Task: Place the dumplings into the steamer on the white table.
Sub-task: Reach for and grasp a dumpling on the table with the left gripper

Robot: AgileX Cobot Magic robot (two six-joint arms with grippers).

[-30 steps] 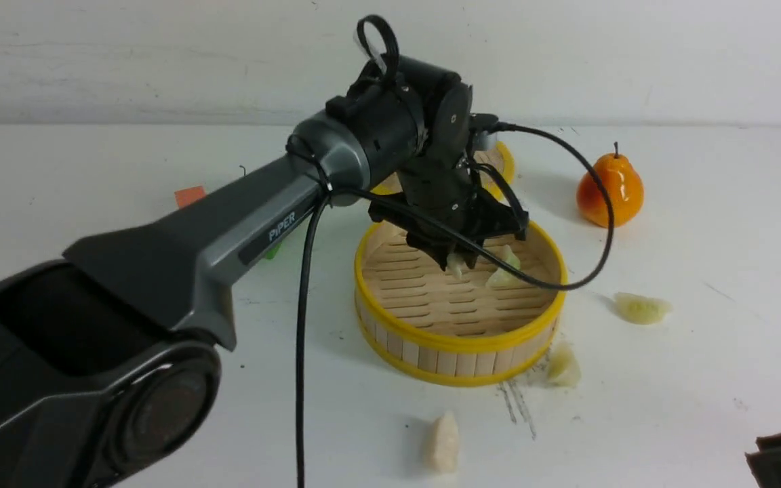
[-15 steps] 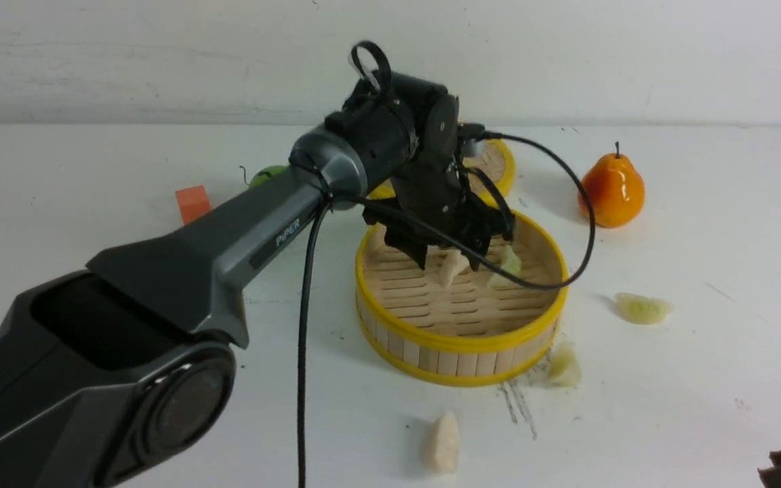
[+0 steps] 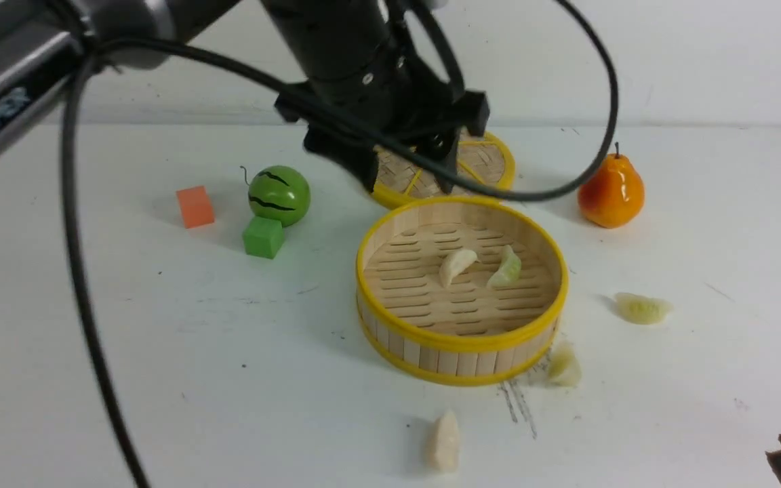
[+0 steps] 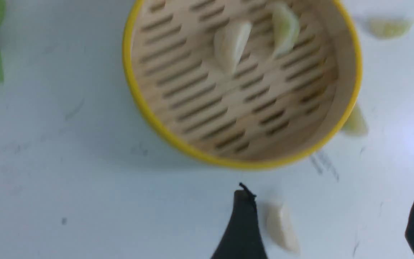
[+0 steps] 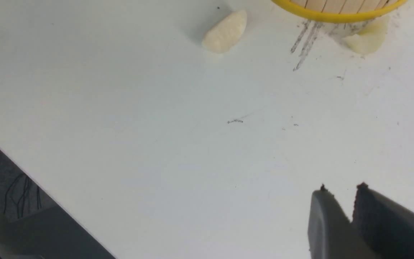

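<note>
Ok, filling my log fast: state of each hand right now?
Left hand: open, holding nothing.
Right hand: nearly closed, holding nothing.

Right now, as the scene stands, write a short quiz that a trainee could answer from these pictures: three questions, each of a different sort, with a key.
1. How many dumplings lie inside the steamer?
2. True or false: the left gripper is shut on a dumpling.
3. Which lies closest to the steamer's outer wall? A) the pear B) the pale green dumpling beside the scratch marks C) the green cube

Key: 1. Two, one cream-white and one pale green. 2. False: it hangs open and empty. 3. B.
</note>
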